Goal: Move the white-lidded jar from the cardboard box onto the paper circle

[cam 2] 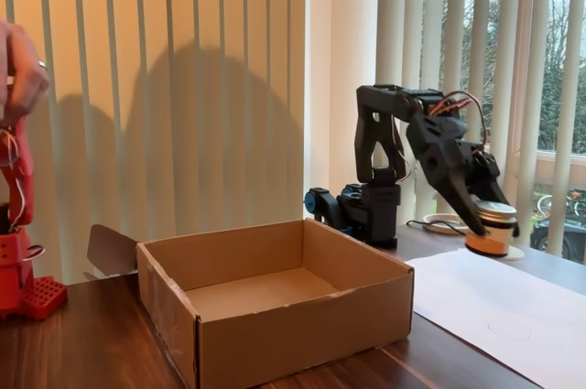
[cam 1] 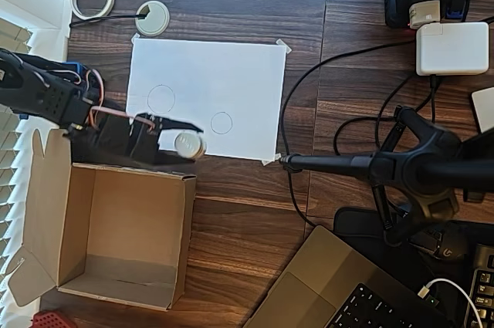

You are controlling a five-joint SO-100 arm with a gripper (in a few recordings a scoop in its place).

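Wooden desk (cam 1: pixel 255 197) | gripper (cam 1: pixel 182 141) clamps white-lidded jar (cam 1: pixel 187 143) above paper's edge

The black arm reaches forward and down, its hand (cam 2: pixel 485 217) clamped on something, raised

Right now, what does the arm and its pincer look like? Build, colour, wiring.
The arm is matte black throughout, made of blocky, angular printed-looking segments on a black base with a blue knob-like part at its side. The pincer is black too, with two long tapering fingers. Loose red, orange and white wires loop out near the wrist. I can't make out any markings or labels.
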